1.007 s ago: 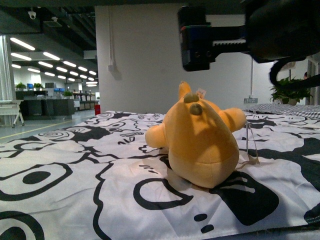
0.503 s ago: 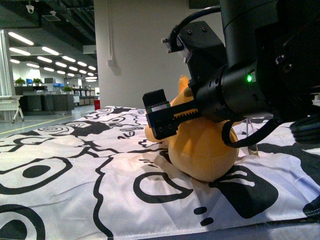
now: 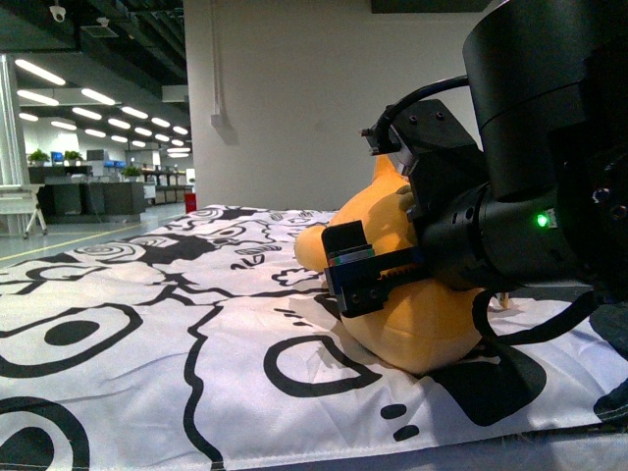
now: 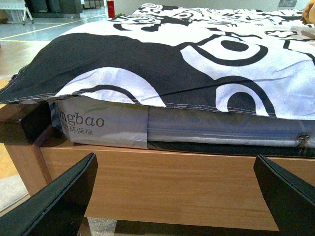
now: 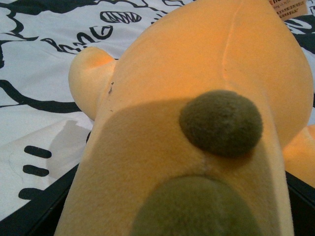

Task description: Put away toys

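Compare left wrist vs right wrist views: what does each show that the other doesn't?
Left wrist only: wooden bed frame, grey zipped mattress side, left gripper open and empty. Right wrist only: close-up of the orange-yellow plush animal, its brown nubs and printed hang tag, right gripper open astride it. Both: black-and-white patterned sheet.

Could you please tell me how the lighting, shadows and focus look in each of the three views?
Front view: ceiling strip lights glare at far left, and the right arm looms as a dark mass. Left wrist view: evenly lit, the bedsheet sharp. Right wrist view: a shadow covers the near part of the plush toy, whose nearest brown nub is blurred.
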You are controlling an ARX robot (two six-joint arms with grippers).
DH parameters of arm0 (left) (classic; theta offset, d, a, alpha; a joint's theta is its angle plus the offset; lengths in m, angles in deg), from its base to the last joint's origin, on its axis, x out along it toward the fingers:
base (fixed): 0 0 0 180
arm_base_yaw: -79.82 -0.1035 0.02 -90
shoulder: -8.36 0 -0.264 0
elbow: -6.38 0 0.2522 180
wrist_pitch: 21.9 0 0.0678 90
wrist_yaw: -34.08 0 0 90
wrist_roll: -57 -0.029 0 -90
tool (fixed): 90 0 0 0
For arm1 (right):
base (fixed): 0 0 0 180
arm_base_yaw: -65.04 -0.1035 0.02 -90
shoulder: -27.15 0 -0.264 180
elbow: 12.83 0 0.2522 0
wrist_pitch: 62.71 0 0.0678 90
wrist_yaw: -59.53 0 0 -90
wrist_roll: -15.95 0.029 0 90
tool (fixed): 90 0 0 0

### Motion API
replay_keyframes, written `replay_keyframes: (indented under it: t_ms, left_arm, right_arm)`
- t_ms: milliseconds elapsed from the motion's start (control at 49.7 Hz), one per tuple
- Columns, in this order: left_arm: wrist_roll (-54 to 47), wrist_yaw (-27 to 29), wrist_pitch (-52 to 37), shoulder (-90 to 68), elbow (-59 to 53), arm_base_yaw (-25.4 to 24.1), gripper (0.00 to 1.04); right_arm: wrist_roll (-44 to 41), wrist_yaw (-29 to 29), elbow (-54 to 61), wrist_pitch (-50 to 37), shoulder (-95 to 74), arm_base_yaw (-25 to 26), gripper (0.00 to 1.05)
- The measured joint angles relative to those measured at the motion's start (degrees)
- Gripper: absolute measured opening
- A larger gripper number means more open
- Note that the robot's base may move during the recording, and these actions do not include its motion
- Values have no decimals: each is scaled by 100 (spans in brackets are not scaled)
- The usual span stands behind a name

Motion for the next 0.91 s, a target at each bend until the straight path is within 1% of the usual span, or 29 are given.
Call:
replay_keyframes:
  t_ms: [101, 161, 282, 363, 544, 624, 906]
  left_arm:
    - [0, 0, 0, 0, 0, 0, 99]
    - [0, 0, 0, 0, 0, 0, 99]
    - [0, 0, 0, 0, 0, 0, 99]
    - [0, 0, 0, 0, 0, 0, 99]
    - [0, 0, 0, 0, 0, 0, 99]
    - [0, 0, 0, 0, 0, 0, 99]
    - [0, 0, 0, 0, 0, 0, 99]
  right_arm:
    - [52, 4, 35, -20, 74, -17, 81]
    - [90, 7, 37, -20, 103, -28, 75]
    - [177, 13, 37, -17, 221, -57, 54]
    - [234, 44, 37, -17, 295, -55, 46]
    - [481, 332, 90, -17, 800, 37, 20]
    - [592, 439, 164, -17, 1071, 129, 20]
    - [1045, 946, 887, -61, 2555, 737, 20]
